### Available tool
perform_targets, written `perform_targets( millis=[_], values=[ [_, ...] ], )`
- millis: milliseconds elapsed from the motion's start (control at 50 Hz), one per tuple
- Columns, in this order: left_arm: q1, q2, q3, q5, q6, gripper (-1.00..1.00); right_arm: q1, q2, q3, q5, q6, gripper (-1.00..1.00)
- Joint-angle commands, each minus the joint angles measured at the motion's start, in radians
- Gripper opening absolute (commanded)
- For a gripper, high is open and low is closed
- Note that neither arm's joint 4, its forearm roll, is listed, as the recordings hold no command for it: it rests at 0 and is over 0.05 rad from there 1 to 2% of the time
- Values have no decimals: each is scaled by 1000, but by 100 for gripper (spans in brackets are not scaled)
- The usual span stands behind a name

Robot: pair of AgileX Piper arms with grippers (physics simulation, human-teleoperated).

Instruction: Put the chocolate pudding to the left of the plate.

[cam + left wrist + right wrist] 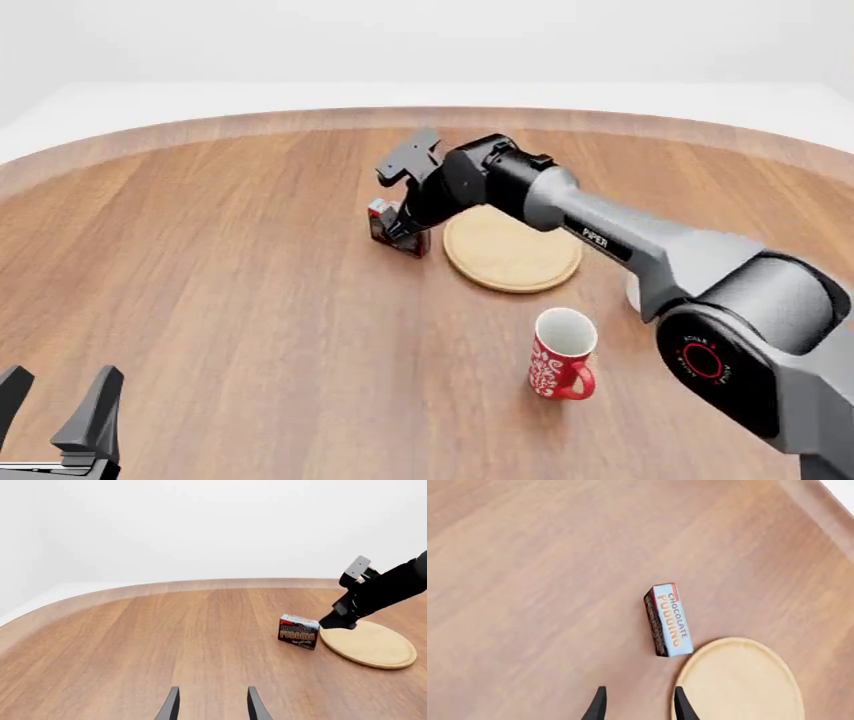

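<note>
The chocolate pudding [384, 222] stands on the table right beside the left rim of the plate [521, 255]. In the right wrist view the chocolate pudding [668, 620] shows its light-blue top band, with the plate [740, 680] close by. My right gripper [639, 697] hovers just above the carton, open, with nothing between its fingers. In the front view the right gripper [411, 238] partly covers the box. The left wrist view shows the chocolate pudding [297, 631], the plate [370, 645] and the right gripper [337, 621]. My left gripper [213, 702] is open, far back at the near left.
A red mug [562, 355] with white patterns stands upright in front of the plate, toward the near right. The left gripper [56, 412] sits at the table's near left corner. The table's far edge [427, 112] runs straight behind the plate.
</note>
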Motion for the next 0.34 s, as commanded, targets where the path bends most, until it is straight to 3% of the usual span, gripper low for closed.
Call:
perform_targets(
  millis=[20, 340],
  values=[
    [0, 0, 0, 0, 0, 100, 60, -192, 272, -145, 57, 100],
    [0, 0, 0, 0, 0, 100, 103, -498, 625, -333, 158, 100]
  ],
)
